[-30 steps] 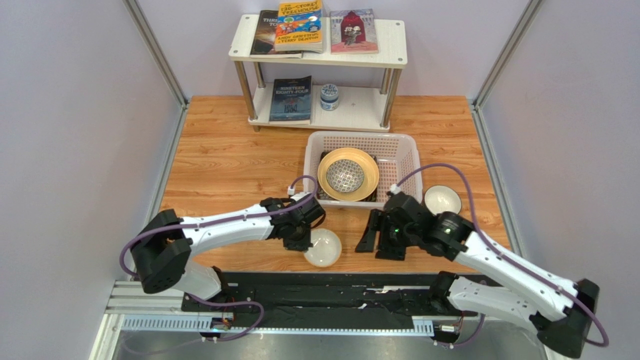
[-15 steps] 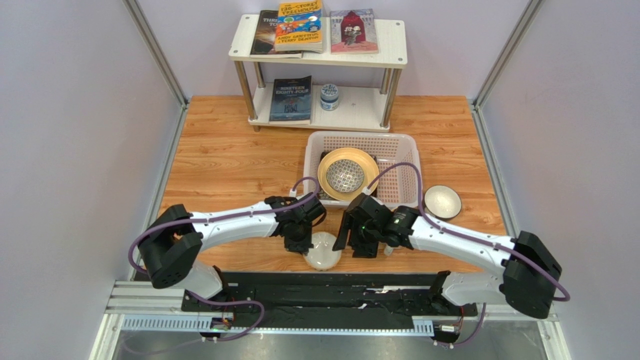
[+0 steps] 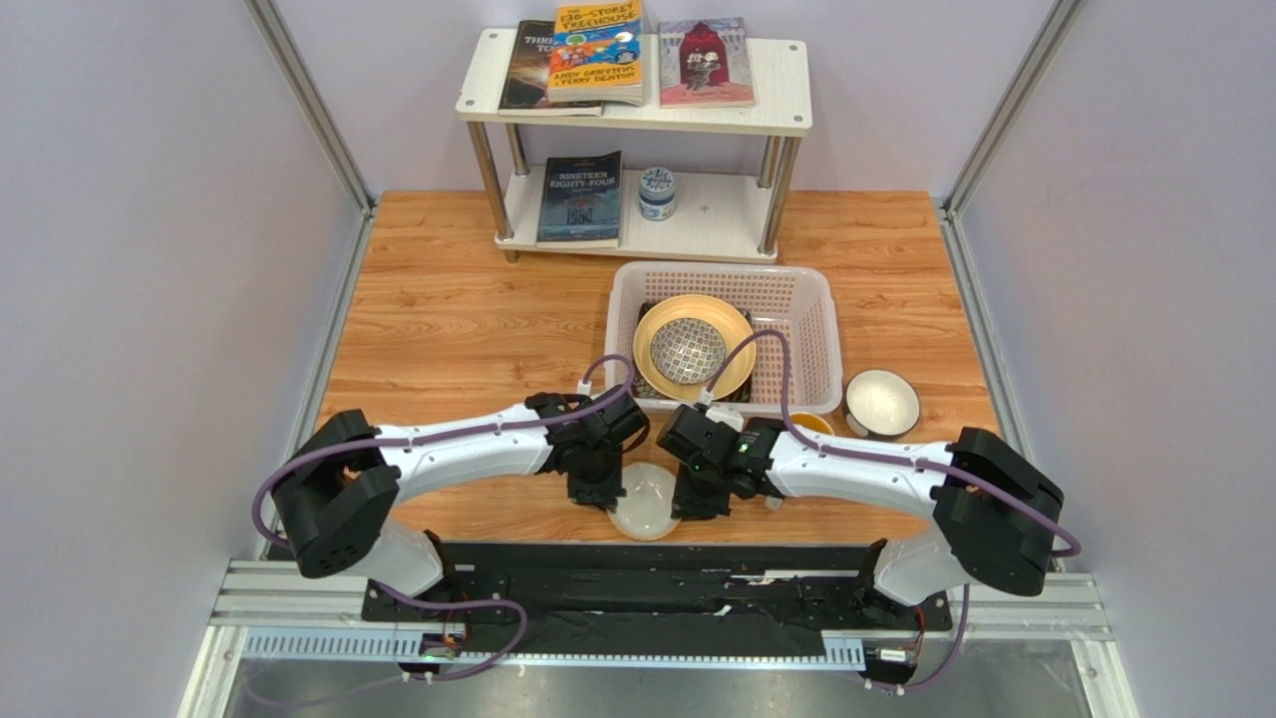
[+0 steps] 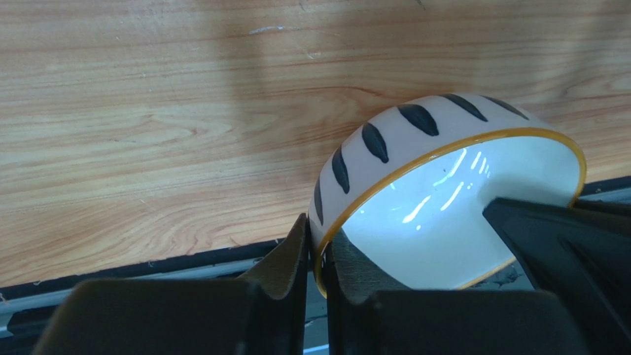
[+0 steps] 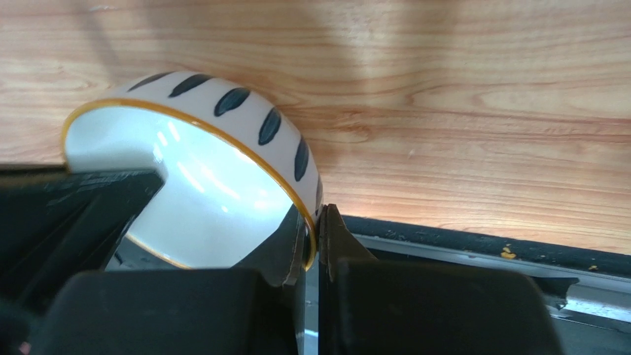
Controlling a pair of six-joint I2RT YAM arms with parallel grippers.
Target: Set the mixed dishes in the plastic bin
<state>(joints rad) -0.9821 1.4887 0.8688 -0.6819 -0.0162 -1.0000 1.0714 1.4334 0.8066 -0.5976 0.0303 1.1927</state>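
mug [image 3: 810, 425]: mostly hidden behind right arm | black plate [image 3: 647, 394]: mostly hidden under yellow plate [image 3: 659, 317]

The bin [image 3: 721, 271] stood before the shelf [image 3: 719, 219], holding a plate [image 3: 736, 353]. The near bowl [image 3: 646, 503] was before the bin; the far bowl [image 3: 881, 401] sat beside its right side.

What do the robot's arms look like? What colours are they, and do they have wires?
Both the left arm and the right arm have smooth white tube-shaped shells joined by chunky black joints. A thin purple cable loops along each one. The left gripper and the right gripper are black, with two wedge-shaped fingers each. A small green light glows near the right wrist.
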